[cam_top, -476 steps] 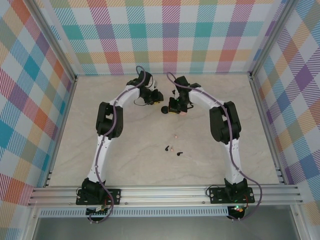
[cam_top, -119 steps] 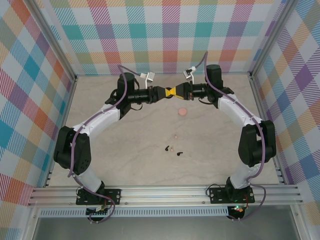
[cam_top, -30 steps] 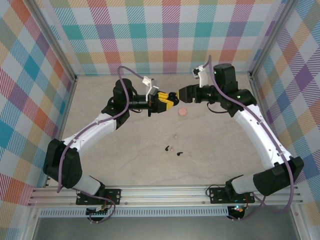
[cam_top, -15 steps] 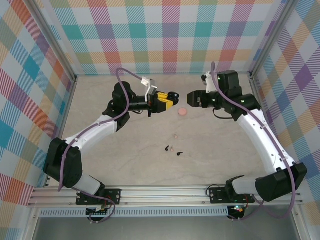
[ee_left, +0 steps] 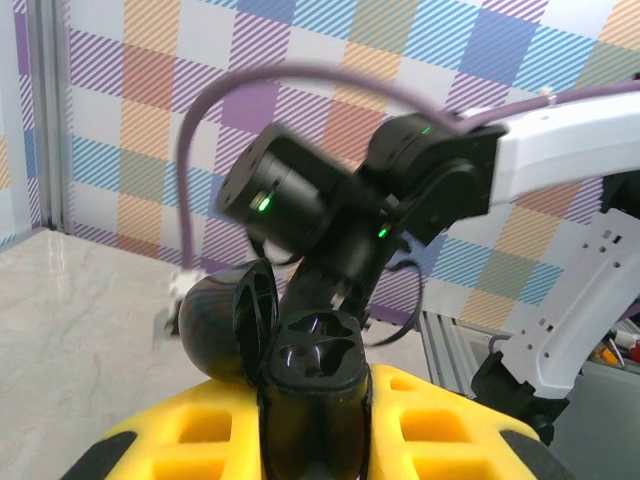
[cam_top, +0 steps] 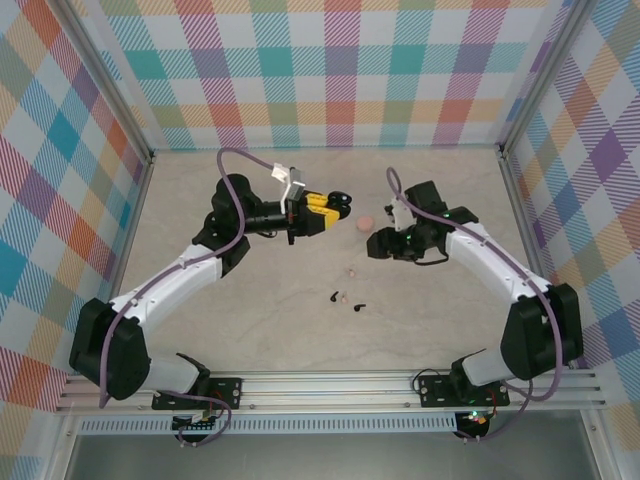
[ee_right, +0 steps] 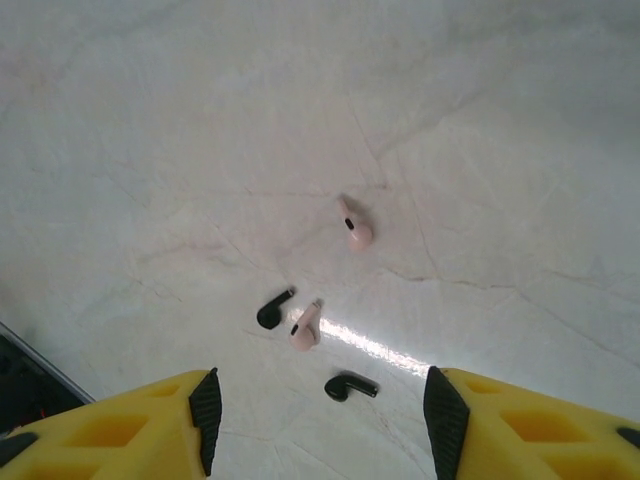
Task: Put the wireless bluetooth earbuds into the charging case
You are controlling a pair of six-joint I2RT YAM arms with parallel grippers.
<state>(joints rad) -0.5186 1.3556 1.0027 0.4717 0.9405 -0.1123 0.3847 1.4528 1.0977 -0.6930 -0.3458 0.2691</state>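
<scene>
The left hand [cam_top: 325, 207] is clenched on the black charging case [ee_left: 312, 385] and holds it in the air above the far part of the bench [cam_top: 250, 320]. The case sits between the yellow fingers [ee_left: 180, 440]. In the left wrist view its lid [ee_left: 225, 318] stands open to the left side. The two wells inside the case are empty. Just right of this hand, a round pink disc [cam_top: 366, 223] lies on the bench.

The right hand [ee_right: 322, 410] is released, with the jaws wide apart and nothing between them. It hangs above the bench, to the right of the pink disc, and its camera looks down on the earbuds.

All four earbuds lie loose on the bench near the middle, nearer than both hands and well apart from the case. One pink earbud [cam_top: 351, 271] lies alone, the farthest of the four. Nearer, a black earbud [cam_top: 335, 295] and a second pink earbud [cam_top: 344, 297] lie just beside each other; I cannot tell if they touch. Another black earbud [cam_top: 359, 307] lies nearest, a little to the right of this pair.
</scene>
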